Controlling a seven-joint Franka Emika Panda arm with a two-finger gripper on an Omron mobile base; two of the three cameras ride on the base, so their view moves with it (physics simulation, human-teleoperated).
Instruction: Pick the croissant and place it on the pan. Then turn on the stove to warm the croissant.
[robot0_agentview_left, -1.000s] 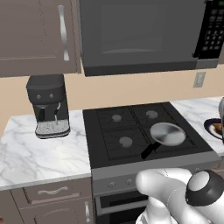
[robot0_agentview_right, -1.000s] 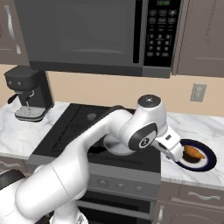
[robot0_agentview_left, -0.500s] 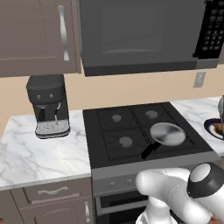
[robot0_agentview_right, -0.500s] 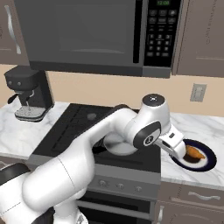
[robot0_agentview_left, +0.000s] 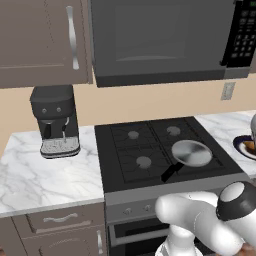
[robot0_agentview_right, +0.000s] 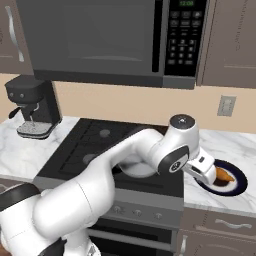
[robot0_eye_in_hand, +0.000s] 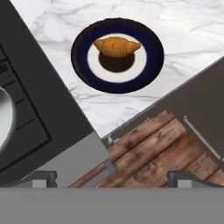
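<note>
In the left base view, the small round shiny silver-grey frying pan (robot0_agentview_left: 191, 153) with a straight black handle sits on the front right burner of the black four-burner gas stove (robot0_agentview_left: 150, 150). A black coffee machine (robot0_agentview_left: 54, 121) stands on the white marble counter (robot0_agentview_left: 40, 175) to the left.

In the right base view, the white arm reaches over the stove (robot0_agentview_right: 95, 145) to the right; its gripper (robot0_agentview_right: 209, 174) hangs at the near edge of the round blue-rimmed plate (robot0_agentview_right: 239, 184), where the small golden-orange croissant (robot0_agentview_right: 224, 175) lies.

In the hand view, the croissant (robot0_eye_in_hand: 117, 46) rests on the plate (robot0_eye_in_hand: 151, 52), well apart from the gripper (robot0_eye_in_hand: 112, 178), whose fingertips (robot0_eye_in_hand: 40, 177) stand spread wide, holding nothing. The pan (robot0_eye_in_hand: 4, 120) edge shows at left.
</note>
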